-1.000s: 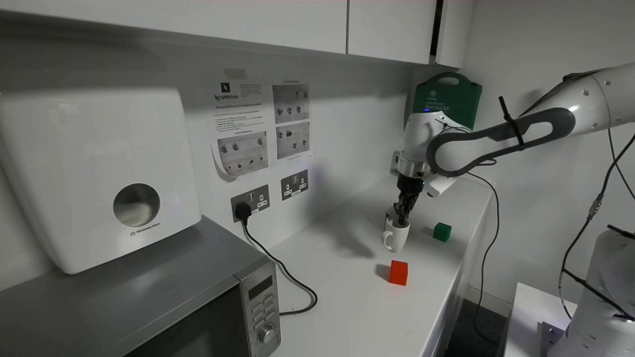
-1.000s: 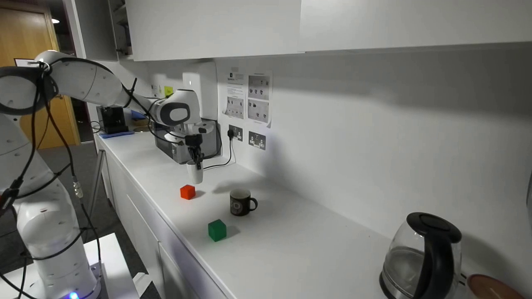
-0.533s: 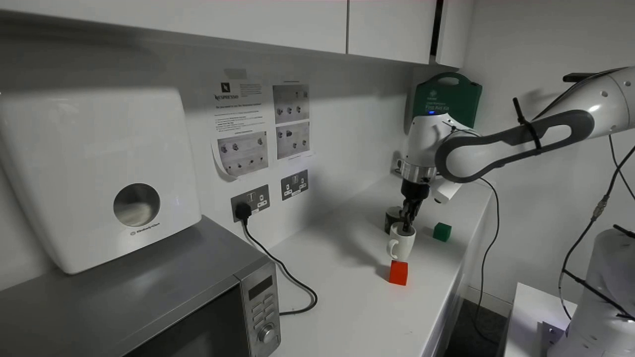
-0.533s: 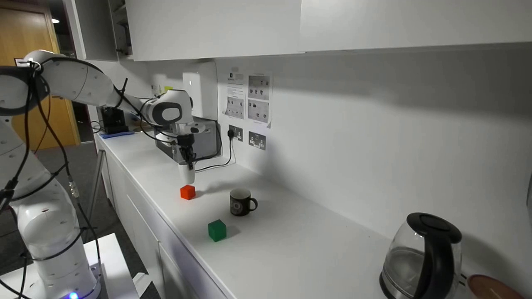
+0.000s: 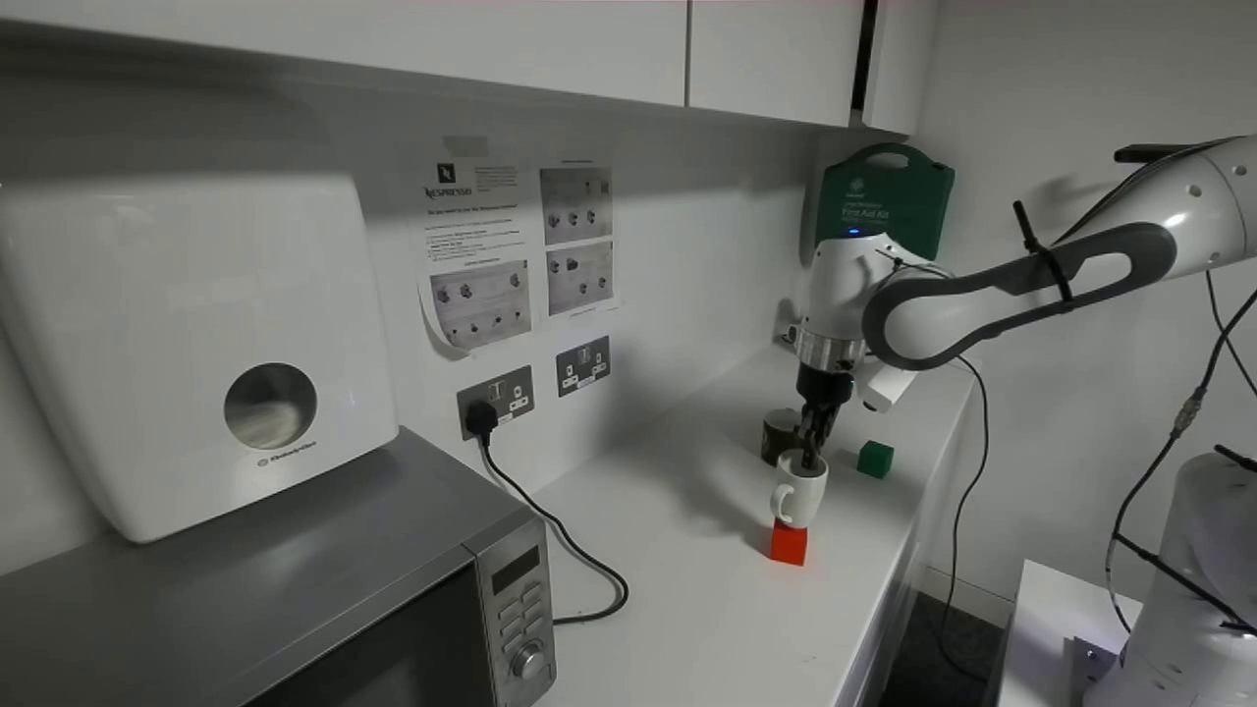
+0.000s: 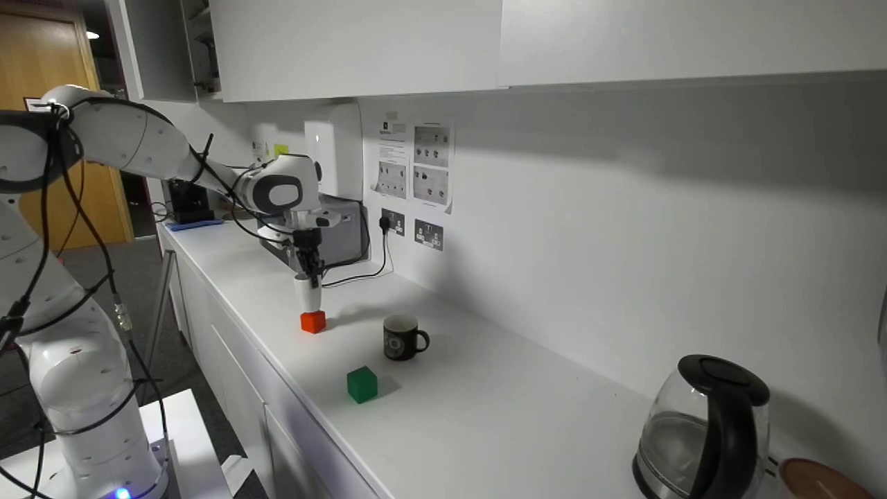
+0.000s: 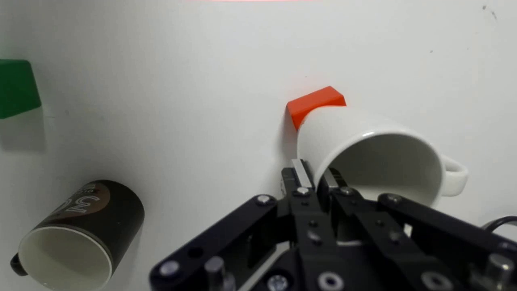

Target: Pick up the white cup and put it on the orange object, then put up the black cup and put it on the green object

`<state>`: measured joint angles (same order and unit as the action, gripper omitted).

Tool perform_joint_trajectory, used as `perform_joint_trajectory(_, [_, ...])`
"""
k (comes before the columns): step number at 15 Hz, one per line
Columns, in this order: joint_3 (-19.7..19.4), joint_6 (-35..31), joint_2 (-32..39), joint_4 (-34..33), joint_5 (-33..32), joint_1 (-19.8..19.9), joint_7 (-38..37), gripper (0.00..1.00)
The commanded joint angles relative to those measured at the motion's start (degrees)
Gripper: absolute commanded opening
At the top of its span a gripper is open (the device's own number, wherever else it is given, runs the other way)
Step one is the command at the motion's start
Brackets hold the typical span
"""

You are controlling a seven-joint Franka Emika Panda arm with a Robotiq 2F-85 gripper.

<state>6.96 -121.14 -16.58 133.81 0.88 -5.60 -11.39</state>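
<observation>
White cup (image 5: 796,503) roughly upright over the orange block (image 5: 789,546).
The tool (image 7: 315,178) pinches the cup's wall at the rim; the base is at the block's top, contact unclear, so any lowering needed looks slight.

Glossy white cylindrical cup (image 5: 800,493): white throughout. Orange-red cube-like block (image 6: 313,322): solid colour. Green cube-like block (image 6: 362,384): also solid. Black cylindrical cup (image 7: 93,226): brown round patch, pale lettering, off-white interior. Black jointed gripper (image 7: 316,178): silvery accents. Flat white countertop (image 7: 202,101): few dark specks. Flat green case (image 5: 886,196): pale print.
</observation>
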Motion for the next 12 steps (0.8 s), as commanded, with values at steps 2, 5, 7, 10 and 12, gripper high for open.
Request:
perform_joint_trajectory(2, [-0.5, 0.2, -1.1, 0.4, 1.9, -0.2, 2.0, 0.02])
perform_joint_trajectory(5, [-0.6, -0.1, -0.6, 0.2, 2.2, -0.1, 2.2, 0.02])
perform_joint_trajectory(7, [-0.6, -0.3, -0.3, 0.2, 2.2, -0.1, 2.3, 0.02])
perform_joint_trajectory(10, [-0.7, -0.5, 0.2, 0.0, 2.1, 0.0, 2.4, 0.02])
perform_joint_trajectory(12, [-0.7, -0.5, 0.3, 0.0, 2.1, 0.0, 2.5, 0.02])
